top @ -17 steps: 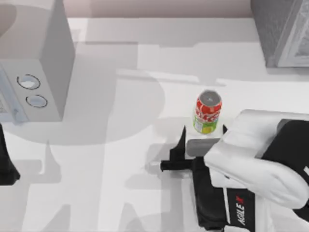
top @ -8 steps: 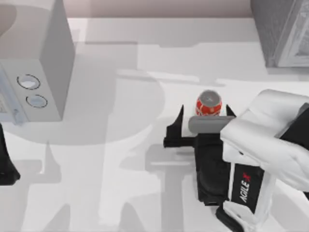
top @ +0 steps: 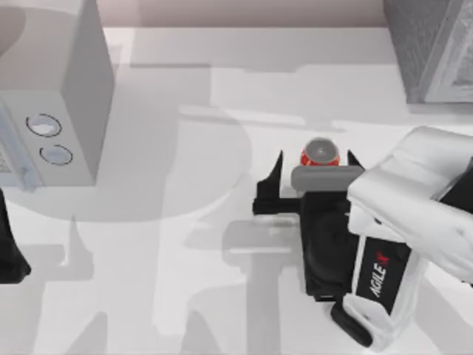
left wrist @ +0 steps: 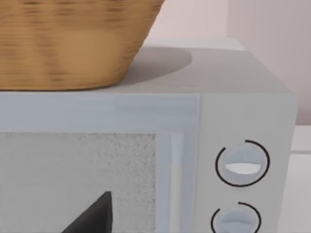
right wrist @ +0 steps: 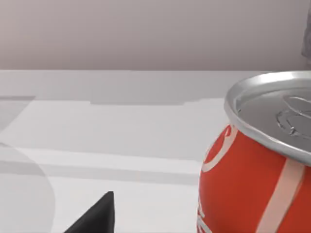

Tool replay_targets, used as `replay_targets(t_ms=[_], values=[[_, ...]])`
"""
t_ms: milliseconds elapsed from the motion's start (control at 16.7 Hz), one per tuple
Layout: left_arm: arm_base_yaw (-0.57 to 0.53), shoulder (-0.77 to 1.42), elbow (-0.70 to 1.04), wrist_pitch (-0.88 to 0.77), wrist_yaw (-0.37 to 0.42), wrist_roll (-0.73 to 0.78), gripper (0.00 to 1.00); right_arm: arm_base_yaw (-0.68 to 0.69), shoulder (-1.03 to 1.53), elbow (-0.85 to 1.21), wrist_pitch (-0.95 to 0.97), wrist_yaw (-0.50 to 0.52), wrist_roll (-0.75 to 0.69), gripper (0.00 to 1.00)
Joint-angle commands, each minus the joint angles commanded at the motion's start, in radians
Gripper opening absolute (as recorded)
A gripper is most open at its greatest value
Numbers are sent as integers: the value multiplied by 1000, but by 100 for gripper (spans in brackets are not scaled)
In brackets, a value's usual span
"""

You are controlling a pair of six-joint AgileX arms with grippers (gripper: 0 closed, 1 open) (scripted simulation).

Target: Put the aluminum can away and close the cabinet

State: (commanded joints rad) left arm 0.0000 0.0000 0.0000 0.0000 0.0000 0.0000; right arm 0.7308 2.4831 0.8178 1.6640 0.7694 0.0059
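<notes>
the aluminum can stands upright on the white desk, right of the middle, its silver-grey top showing above a sliver of red. the right pincer sits around it with the two dark fingers spread wide, one finger well to the can's left and the other just beside its right edge, neither touching it. in the right wrist view the can fills the right side, close to the camera. the cabinet stands at the desk's far right corner, well apart from the can. the left arm is parked at the desk's left edge, facing the microwave; i cannot tell how its pincer is set. a wicker basket rests on top of the microwave.
</notes>
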Motion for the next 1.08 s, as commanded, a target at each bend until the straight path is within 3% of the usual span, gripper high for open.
replay_targets(t_ms=[60,840,1080], values=[[0,0,0,0,0,0,100,0,0,0,0,0,0,100],[0,0,0,0,0,0,100,0,0,0,0,0,0,2],[0,0,0,0,0,0,100,0,0,0,0,0,0,0]])
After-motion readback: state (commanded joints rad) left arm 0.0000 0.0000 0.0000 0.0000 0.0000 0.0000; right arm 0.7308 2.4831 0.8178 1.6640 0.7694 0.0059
